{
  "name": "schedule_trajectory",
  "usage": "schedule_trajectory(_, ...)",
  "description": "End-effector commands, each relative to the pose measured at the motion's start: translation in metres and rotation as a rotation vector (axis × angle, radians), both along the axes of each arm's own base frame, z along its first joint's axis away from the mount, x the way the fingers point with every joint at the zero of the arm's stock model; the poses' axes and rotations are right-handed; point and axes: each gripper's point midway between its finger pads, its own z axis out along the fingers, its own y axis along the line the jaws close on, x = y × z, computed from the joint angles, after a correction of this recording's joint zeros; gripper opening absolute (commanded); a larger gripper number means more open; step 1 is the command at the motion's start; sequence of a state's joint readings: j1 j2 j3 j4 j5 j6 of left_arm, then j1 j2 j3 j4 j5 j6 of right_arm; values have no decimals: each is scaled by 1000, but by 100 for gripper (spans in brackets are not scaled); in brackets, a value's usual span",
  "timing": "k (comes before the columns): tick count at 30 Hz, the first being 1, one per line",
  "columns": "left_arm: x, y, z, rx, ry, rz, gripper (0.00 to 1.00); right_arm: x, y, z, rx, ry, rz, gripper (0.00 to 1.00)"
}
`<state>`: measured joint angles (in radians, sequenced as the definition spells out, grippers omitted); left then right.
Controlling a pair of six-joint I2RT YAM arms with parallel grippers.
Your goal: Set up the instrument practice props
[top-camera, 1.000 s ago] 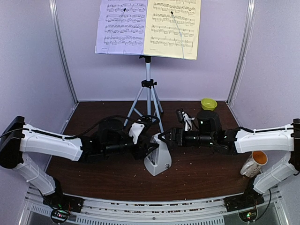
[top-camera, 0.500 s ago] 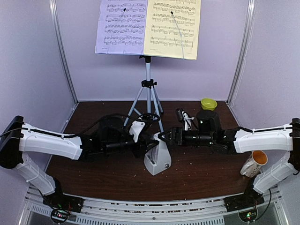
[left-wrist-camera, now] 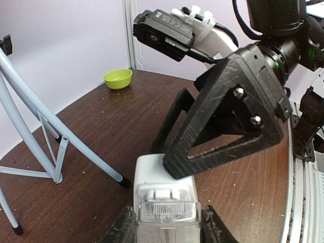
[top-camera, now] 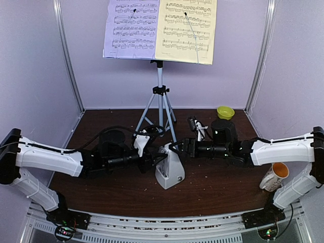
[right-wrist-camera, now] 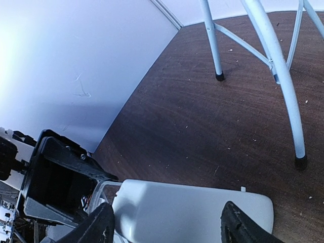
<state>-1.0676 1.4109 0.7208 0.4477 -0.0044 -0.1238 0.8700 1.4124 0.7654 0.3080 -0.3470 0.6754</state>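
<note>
Left claw (top-camera: 158, 161) is at the clear front cover of the metronome (top-camera: 171, 169), a finger pressed to each side in the left wrist view. The right claw (top-camera: 174, 148) straddles the metronome's upper part with its jaws wide. One fingertip rests on the top, but I cannot tell whether that claw actually grips.

The dark wooden table (top-camera: 217, 187) carries everything, boxed in by pale walls on three sides. The music stand (top-camera: 160, 101) is up at the back centre, its tripod feet spread on the wood. The lilac page (top-camera: 130, 28) and the pale yellow page (top-camera: 186, 30) sit side by side on its desk. That part looks done.

The metronome stands near the middle of the table, in front of the tripod and close to its front-right leg. The step in hand seems to be settling or adjusting it between the two arms. To do it well, the right claw should keep the body steady while the left works gently on the clear cover. A hard squeeze on those sloping sides could make the body slip out or tip.

The mug (top-camera: 276, 176) stands at the right edge, beside the right arm's elbow, so a wide swing of that arm risks knocking it. The small green bowl (top-camera: 225, 112) sits in the back-right corner, well apart. Open wood lies in front of the metronome, towards the near edge. That is the safest direction to move, since the tripod legs crowd the space behind.
</note>
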Motion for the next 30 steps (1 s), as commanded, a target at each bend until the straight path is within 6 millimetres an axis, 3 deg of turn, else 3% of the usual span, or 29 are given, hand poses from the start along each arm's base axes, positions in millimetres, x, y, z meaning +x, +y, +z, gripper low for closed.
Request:
schedule_trajectory(1,-1,7,0,19,-38,2,11,-4,-37,-92,-282,124,-72,71)
schedule_trajectory(5,-2,10,5,-1,-33,10,8,-5,-43,-98,-307,124,-80,71)
schedule_trajectory(9,2,20,13,-3,-19,60,5,-7,-44,-92,-299,110,-70,71)
schedule_trajectory(13,5,43,26,3,-6,120,4,-6,-41,-78,-273,86,-60,72)
schedule_trajectory(18,12,83,26,41,51,227,4,-7,-38,-65,-244,66,-44,74)
schedule_trajectory(25,63,153,-8,245,237,536,6,-7,-32,-46,-199,30,-24,79)
schedule_trajectory(30,100,187,-24,324,340,666,6,-6,-28,-32,-177,7,-15,84)
